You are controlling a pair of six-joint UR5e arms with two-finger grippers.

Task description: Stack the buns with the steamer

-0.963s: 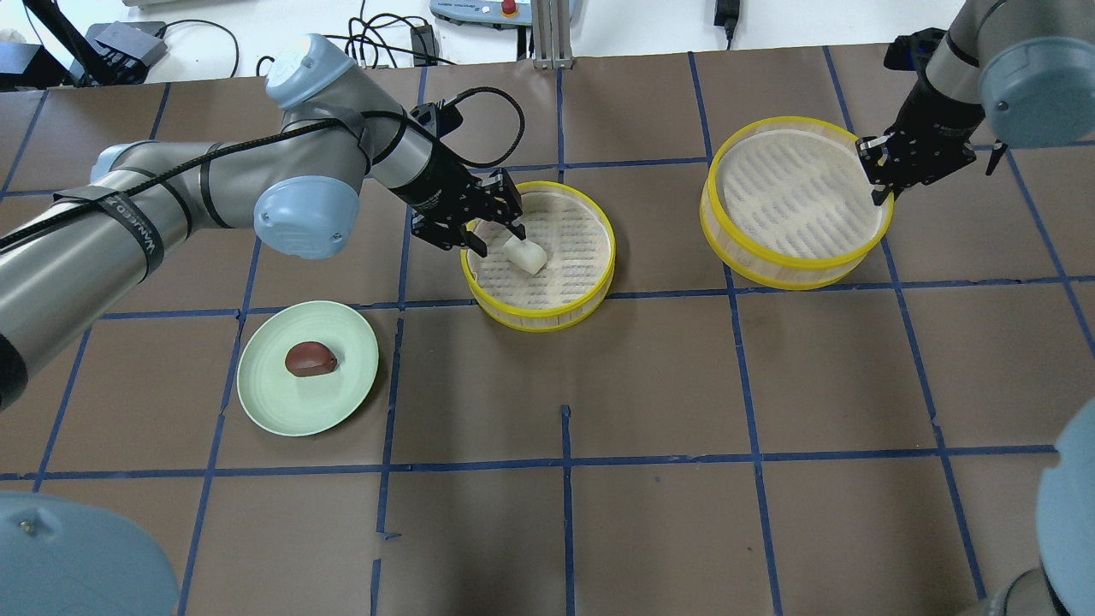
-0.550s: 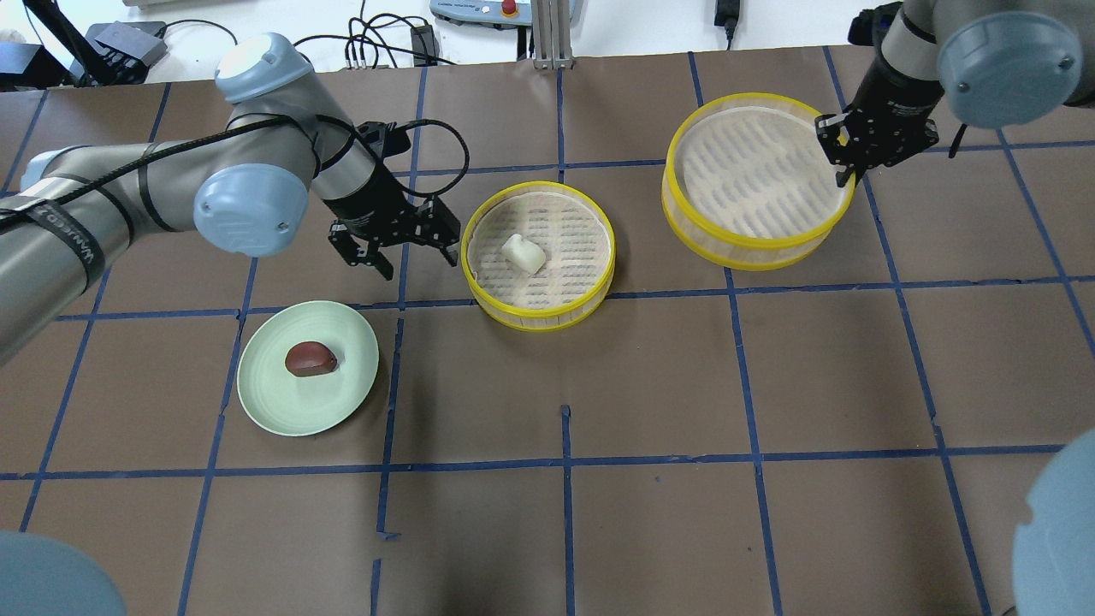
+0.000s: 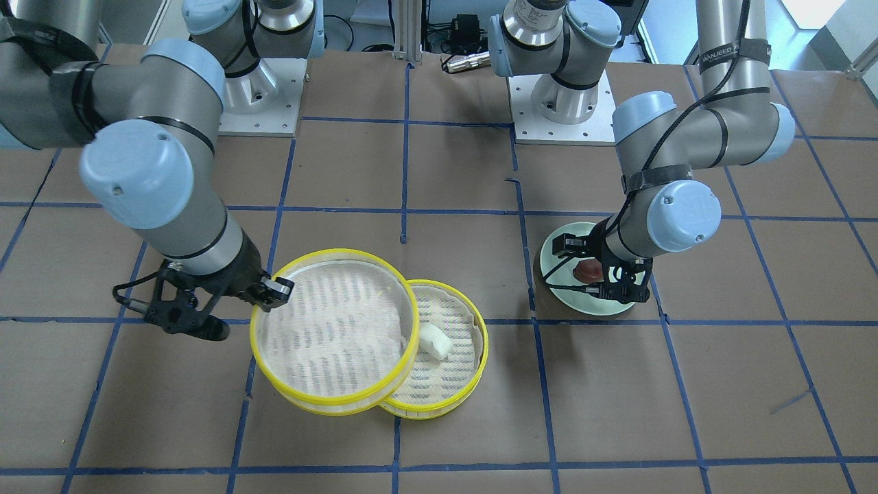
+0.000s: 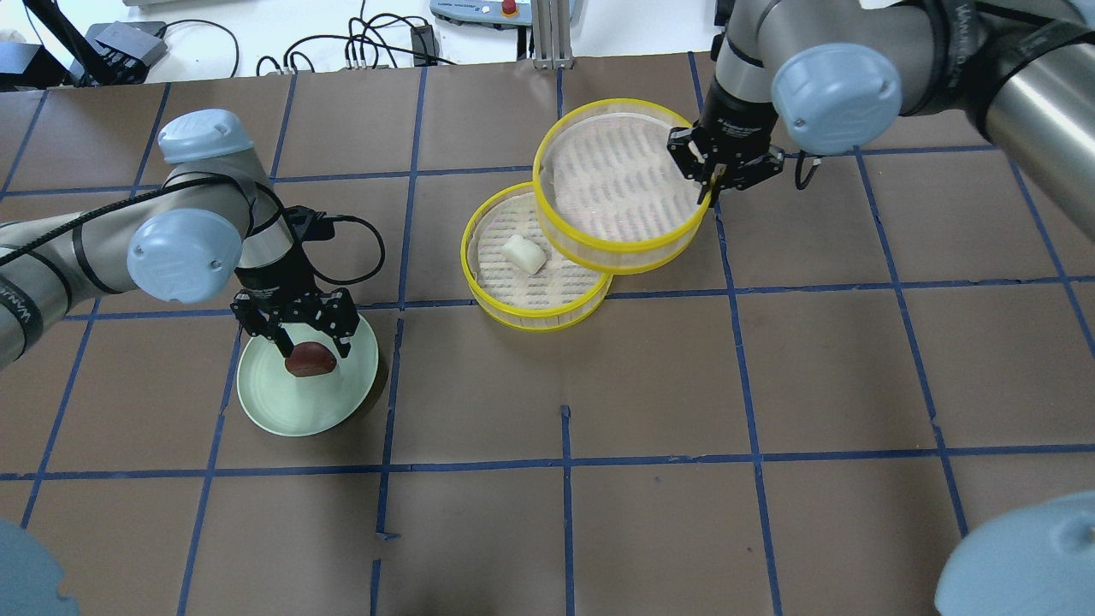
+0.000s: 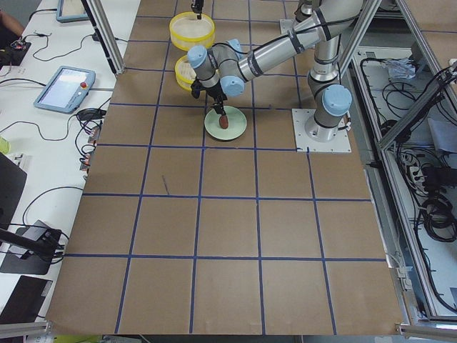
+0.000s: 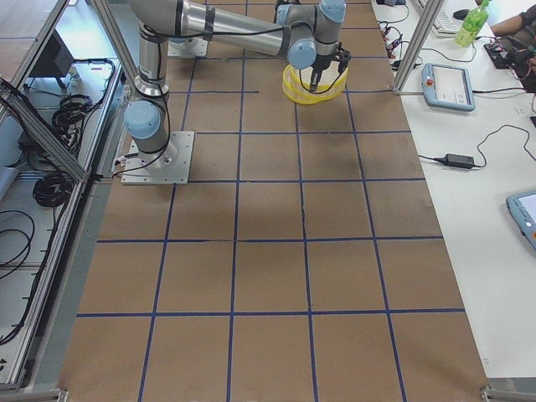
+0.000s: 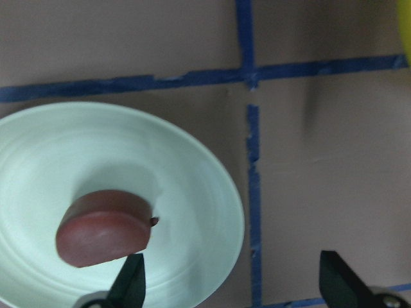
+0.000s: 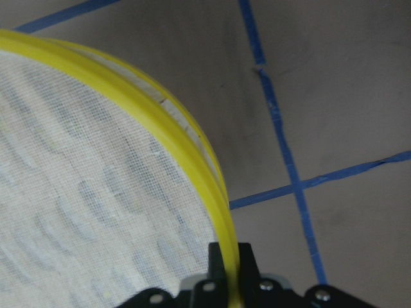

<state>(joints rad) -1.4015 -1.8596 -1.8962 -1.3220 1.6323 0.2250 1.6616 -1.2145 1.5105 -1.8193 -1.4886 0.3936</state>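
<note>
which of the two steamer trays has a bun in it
The lower tray: the white bun lies on its mesh. The raised tray overlapping it, held at its rim by the right gripper, is empty.

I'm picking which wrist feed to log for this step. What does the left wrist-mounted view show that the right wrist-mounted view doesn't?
Only the left wrist-mounted view shows the reddish-brown bun lying on the pale green plate, with the left end effector open. Only the right wrist-mounted view shows the steamer tray, its yellow rim and mesh floor, with the right end effector shut on that rim. Both show the brown table with blue tape lines.
</note>
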